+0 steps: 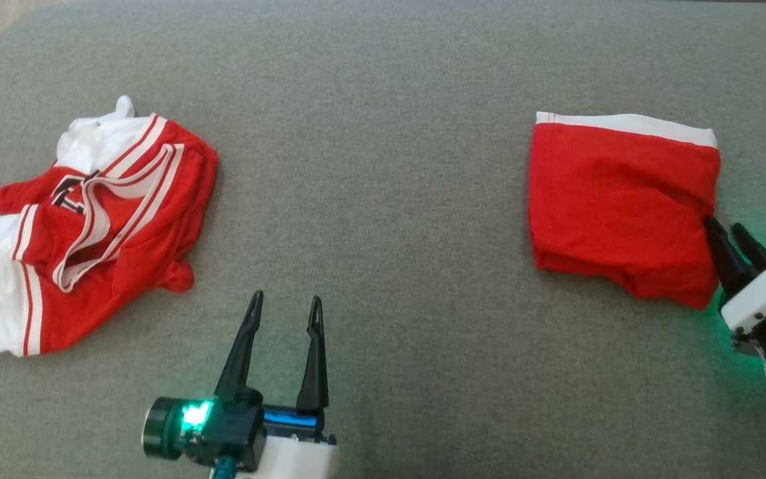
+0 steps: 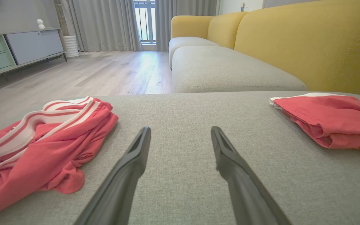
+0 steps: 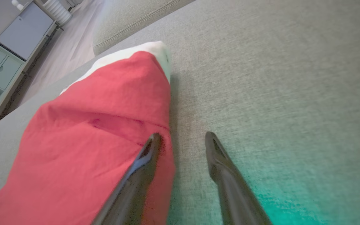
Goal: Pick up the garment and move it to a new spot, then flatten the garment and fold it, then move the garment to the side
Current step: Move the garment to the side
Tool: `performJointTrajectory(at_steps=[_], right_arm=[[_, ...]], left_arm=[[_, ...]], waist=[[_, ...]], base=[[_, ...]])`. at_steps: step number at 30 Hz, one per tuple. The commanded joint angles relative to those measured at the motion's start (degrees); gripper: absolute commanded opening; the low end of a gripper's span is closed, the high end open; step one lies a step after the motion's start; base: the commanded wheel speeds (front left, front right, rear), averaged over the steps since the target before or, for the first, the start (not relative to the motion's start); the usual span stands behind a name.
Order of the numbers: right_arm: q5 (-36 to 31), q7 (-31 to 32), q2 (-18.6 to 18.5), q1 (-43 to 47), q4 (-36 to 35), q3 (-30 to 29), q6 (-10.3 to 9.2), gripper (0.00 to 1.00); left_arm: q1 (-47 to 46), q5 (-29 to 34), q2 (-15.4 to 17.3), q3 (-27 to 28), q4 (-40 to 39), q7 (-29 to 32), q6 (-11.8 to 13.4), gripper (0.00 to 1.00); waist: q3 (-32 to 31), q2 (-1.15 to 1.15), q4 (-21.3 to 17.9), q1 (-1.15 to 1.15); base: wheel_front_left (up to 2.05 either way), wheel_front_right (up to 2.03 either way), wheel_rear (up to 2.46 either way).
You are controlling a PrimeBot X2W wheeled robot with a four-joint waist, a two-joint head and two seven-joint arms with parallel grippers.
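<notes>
A folded red garment (image 1: 622, 199) with a white band along its far edge lies on the right of the grey cushion (image 1: 389, 199). My right gripper (image 1: 722, 226) is at its right edge, open. In the right wrist view the left finger rests over the garment's (image 3: 89, 131) red edge, the other finger is over bare cushion, and the edge lies between the tips of the right gripper (image 3: 182, 136). A crumpled red and white striped garment (image 1: 104, 226) lies at the left. My left gripper (image 1: 287, 297) stands open and empty at the lower middle, pointing between both garments.
The grey cushion's far-left corner rounds off to wooden floor (image 2: 89, 72). Beyond it stand a yellow-backed sofa (image 2: 292, 37) and a low cabinet (image 2: 17, 50). Bare cushion stretches between the two garments.
</notes>
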Motion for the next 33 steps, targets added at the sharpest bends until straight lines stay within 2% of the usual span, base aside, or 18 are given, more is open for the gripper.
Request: performJointTrajectory(at_steps=[1, 2, 3, 4, 8, 15, 20, 21, 24, 33], right_arm=[[0.85, -0.16, -1.76, -1.57, -0.64, 1.70, 0.39, 0.42], [1.40, -0.22, -1.75, -1.80, -0.40, 2.17, 0.39, 0.27], [1.95, -0.24, -1.76, -1.99, -0.35, 2.75, 0.39, 0.03], [2.63, -0.16, -1.78, -2.10, -0.44, 3.35, 0.39, 0.00], [4.64, -0.50, -2.74, -2.46, -0.78, 5.27, 0.39, 0.00], [5.67, -3.54, -6.58, -3.63, -1.13, 7.48, 0.39, 0.00], [4.73, -5.79, -11.15, -4.74, -1.03, 8.70, 0.39, 0.00], [4.73, -5.79, -11.15, -4.74, -1.03, 8.70, 0.39, 0.00], [3.78, -6.63, -14.69, -5.53, -0.31, 8.62, 0.39, 0.00], [2.09, -9.29, -22.46, -8.85, 6.17, 4.72, 0.39, 0.00]], left_arm=[[-2.06, -0.20, -0.18, 1.12, -1.47, -0.46, 0.20, 1.00], [-2.17, -0.21, -0.18, 1.06, -1.43, -0.46, 0.22, 1.00], [-2.28, -0.23, -0.18, 1.02, -1.40, -0.46, 0.23, 1.00], [-2.39, -0.25, -0.18, 1.00, -1.36, -0.46, 0.25, 1.00], [-2.77, -0.36, -0.18, 1.02, -1.27, -0.46, 0.43, 1.00], [-3.37, -0.58, -0.18, 0.92, -1.52, -0.46, 0.70, 1.00], [-3.94, -0.57, -0.18, 0.91, -1.71, -0.46, 0.74, 1.00], [-3.94, -0.57, -0.18, 0.91, -1.71, -0.46, 0.74, 1.00], [-4.36, -0.37, -0.18, 1.08, -1.85, -0.46, 0.64, 1.00], [-6.55, 0.37, -0.18, 1.62, -1.95, -0.46, -0.05, 1.00]], waist=[[0.32, 0.00, 0.18, 0.00], [0.43, 0.00, 0.19, 0.00], [0.50, 0.00, 0.18, 0.00], [0.55, 0.00, 0.14, 0.00], [0.64, 0.00, -0.34, 0.00], [1.16, 0.00, -1.86, 0.00], [2.05, 0.00, -3.08, 0.00], [2.05, 0.00, -3.08, 0.00], [3.16, 0.00, -3.80, 0.00], [7.15, 0.00, -5.57, 0.00]], base=[[0.00, 0.00, 0.00], [0.00, 0.00, 0.00], [0.00, 0.00, 0.00], [0.00, 0.00, 0.00], [0.00, 0.00, 0.00], [0.00, 0.00, 0.00], [0.00, 0.00, 0.00], [0.00, 0.00, 0.00], [0.00, 0.00, 0.00], [0.00, 0.00, 0.00]])
